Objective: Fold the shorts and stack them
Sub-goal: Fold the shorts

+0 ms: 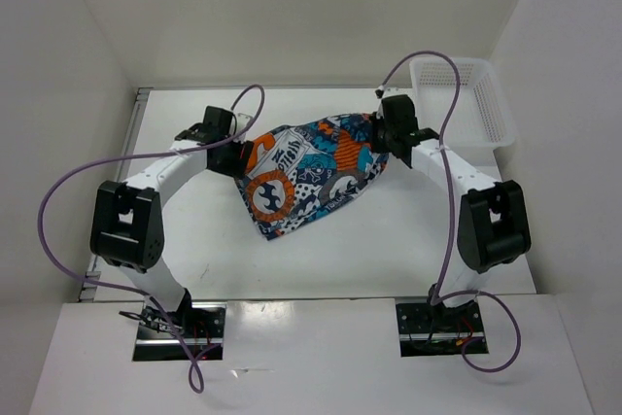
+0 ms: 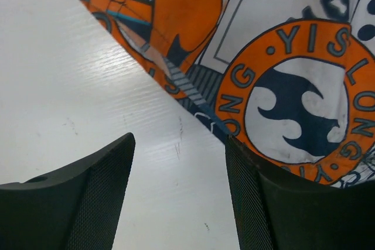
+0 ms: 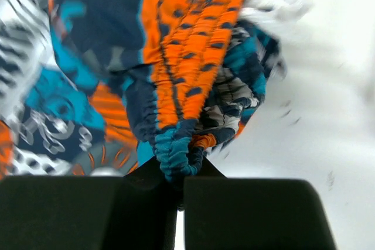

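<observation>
The shorts (image 1: pixel 311 172), printed in teal, orange, navy and white, lie bunched on the white table (image 1: pixel 389 240) between the two arms. My right gripper (image 1: pixel 392 143) is at their right end, shut on the gathered elastic waistband (image 3: pixel 176 150); in the right wrist view (image 3: pixel 180 171) the fabric hangs away from the jaws. My left gripper (image 1: pixel 236 151) is at their left edge. In the left wrist view (image 2: pixel 179 194) it is open over bare table, with nothing between its jaws. Its right finger (image 2: pixel 263 203) sits against the edge of the shorts (image 2: pixel 281 86), by an orange ring print.
A white mesh basket (image 1: pixel 466 94) stands at the back right corner of the table. White walls enclose the table on the left, back and right. Purple cables loop off both arms.
</observation>
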{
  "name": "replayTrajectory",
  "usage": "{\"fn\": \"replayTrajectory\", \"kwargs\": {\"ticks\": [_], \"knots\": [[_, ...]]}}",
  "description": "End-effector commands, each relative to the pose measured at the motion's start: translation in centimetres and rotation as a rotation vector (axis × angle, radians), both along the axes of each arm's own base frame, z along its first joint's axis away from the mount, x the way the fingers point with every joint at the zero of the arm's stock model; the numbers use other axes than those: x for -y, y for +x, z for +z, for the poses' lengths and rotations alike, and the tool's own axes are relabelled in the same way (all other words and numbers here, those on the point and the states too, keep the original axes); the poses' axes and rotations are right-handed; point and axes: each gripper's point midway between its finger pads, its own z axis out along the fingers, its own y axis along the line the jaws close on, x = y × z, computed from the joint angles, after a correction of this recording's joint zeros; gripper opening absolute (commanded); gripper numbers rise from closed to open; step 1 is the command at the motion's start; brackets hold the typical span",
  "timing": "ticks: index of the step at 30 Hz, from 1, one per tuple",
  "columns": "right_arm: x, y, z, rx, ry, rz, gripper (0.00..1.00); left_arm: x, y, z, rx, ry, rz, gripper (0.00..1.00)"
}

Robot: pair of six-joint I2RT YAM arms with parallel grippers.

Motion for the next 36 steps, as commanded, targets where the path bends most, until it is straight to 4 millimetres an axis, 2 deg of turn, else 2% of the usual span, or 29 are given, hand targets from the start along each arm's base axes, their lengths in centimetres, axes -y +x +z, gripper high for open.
{"fn": "replayTrajectory", "kwargs": {"ticks": [1,3,4,6,7,8,10,11,12,13,14,16,17,18,19,22,25,28,31,32,36], "knots": [[-0.6,-1.0,-2.8,-0.042,0.014,0.054,0.02,1.4,1.0,0.4,0.001,-0.051,-0.039,0.71],[0.3,-0.5,-3.5,-0.039,0.008,0.040,0.06,1.4,1.0,0.1,-0.011,-0.048,-0.039,0.72],[1.3,-0.2,-3.9,-0.049,0.014,0.009,0.07,1.4,1.0,0.1,-0.011,-0.048,-0.039,0.72],[2.0,0.1,-5.2,-0.080,0.041,-0.018,0.13,1.6,0.9,-0.3,-0.025,-0.055,-0.044,0.72],[3.1,0.6,-5.9,-0.096,0.038,-0.043,0.15,1.6,0.9,-0.7,-0.034,-0.053,-0.044,0.72],[3.4,0.7,-6.6,-0.113,0.041,-0.048,0.15,1.5,0.7,-0.8,-0.043,-0.051,-0.043,0.72],[3.6,1.7,-6.7,-0.104,0.044,-0.057,0.20,1.7,0.6,-1.2,-0.055,-0.057,-0.048,0.72],[4.4,2.0,-7.6,-0.121,0.035,-0.078,0.25,1.7,0.6,-1.2,-0.056,-0.057,-0.048,0.72],[4.8,2.6,-7.6,-0.118,0.036,-0.087,0.33,1.7,0.6,-1.2,-0.056,-0.057,-0.048,0.72],[4.7,3.1,-7.7,-0.112,0.037,-0.087,0.35,1.6,0.0,-1.6,-0.076,-0.053,-0.047,0.72],[4.7,3.2,-8.8,-0.133,0.033,-0.088,0.39,1.6,0.0,-2.0,-0.086,-0.051,-0.047,0.73],[4.5,4.1,-8.8,-0.127,0.034,-0.087,0.55,1.2,-0.8,-3.3,-0.121,-0.036,-0.041,0.73],[4.3,4.4,-9.0,-0.130,0.041,-0.080,0.62,1.2,-0.8,-3.3,-0.122,-0.036,-0.041,0.73],[4.2,4.9,-9.3,-0.135,0.050,-0.089,0.73,1.1,-1.2,-3.9,-0.139,-0.032,-0.040,0.73],[4.1,5.1,-9.4,-0.135,0.050,-0.089,0.76,1.0,-1.2,-4.2,-0.147,-0.022,-0.036,0.73],[4.2,5.9,-9.6,-0.131,0.045,-0.095,0.80,0.9,-1.5,-5.7,-0.193,-0.013,-0.035,0.73],[4.1,6.3,-9.5,-0.132,0.044,-0.097,0.80,0.9,-1.3,-6.6,-0.216,-0.008,-0.034,0.73],[3.9,6.9,-8.8,-0.126,0.051,-0.090,0.80,1.3,-0.8,-6.4,-0.209,-0.020,-0.039,0.73],[4.3,6.5,-9.6,-0.143,-0.023,-0.109,0.74,0.9,-0.3,-6.9,-0.206,0.002,-0.028,0.73],[4.6,6.2,-10.4,-0.164,-0.043,-0.107,0.74,1.0,-0.1,-6.9,-0.205,0.002,-0.028,0.73],[3.7,5.7,-11.7,-0.180,-0.109,-0.071,0.68,1.0,-0.1,-7.3,-0.214,0.004,-0.028,0.73]]}}
